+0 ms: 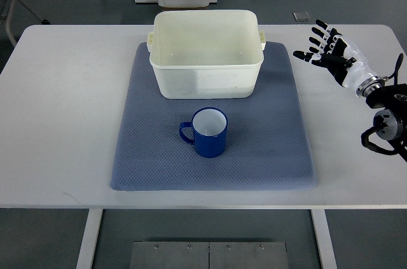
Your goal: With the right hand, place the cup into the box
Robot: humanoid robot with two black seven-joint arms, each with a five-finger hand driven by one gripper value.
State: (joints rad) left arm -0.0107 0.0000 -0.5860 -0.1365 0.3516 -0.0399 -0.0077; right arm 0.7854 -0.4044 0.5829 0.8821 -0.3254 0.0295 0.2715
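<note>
Right hand (331, 53) spread and empty, cup not yet taken.

The fingers are held splayed above the white surface (57, 123), well apart from the blue cup (210, 132), which stands upright on the grey-blue mat (273, 148) just in front of the empty cream box (206, 53). The cup is judged rigid, light, smooth and possibly slippery; its body is best gripped from the right, the handle being turned left.

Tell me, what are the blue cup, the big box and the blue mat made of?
The cup looks like enamelled metal or glazed ceramic: glossy blue outside, white inside, thin rim. The box seems to be plastic: cream, smooth, with moulded side handles. The mat looks like soft fabric or foam, with a matte, dimpled weave.
</note>
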